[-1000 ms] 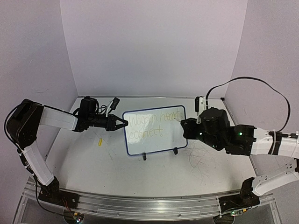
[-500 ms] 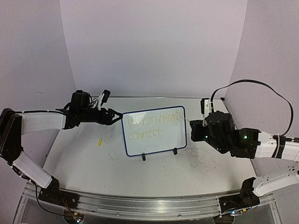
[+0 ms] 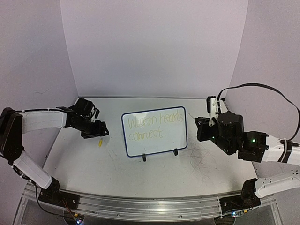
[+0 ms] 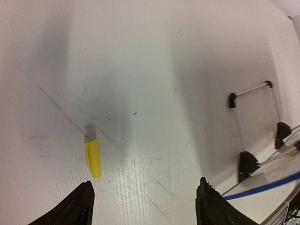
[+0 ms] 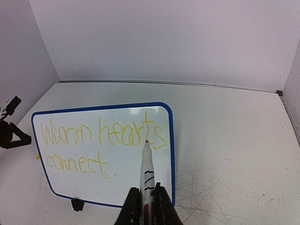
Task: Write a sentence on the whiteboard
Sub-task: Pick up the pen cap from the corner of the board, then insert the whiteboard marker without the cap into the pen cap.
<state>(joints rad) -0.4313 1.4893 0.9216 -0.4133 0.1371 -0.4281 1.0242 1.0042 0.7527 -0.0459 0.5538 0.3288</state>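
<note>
Table: white, with grey scratches at its right.
Whiteboard: mid-table between the two arms, two black feet at its near edge.
Yellow cap: lying on the table left of the board.
Left gripper: fingers spread, nothing between them, just beside the cap.
Right gripper: clamped on a marker, tip pointing at the board's right side.
Sentence: "Warm hearts connect." in pale yellow, two lines.

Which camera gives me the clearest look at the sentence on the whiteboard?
Right wrist: the sentence fills the whiteboard close up, legible as "Warm hearts connect.", with the marker tip near "hearts". Top external shows it small and faint. Left wrist shows only the board's edge and feet, no writing.
</note>
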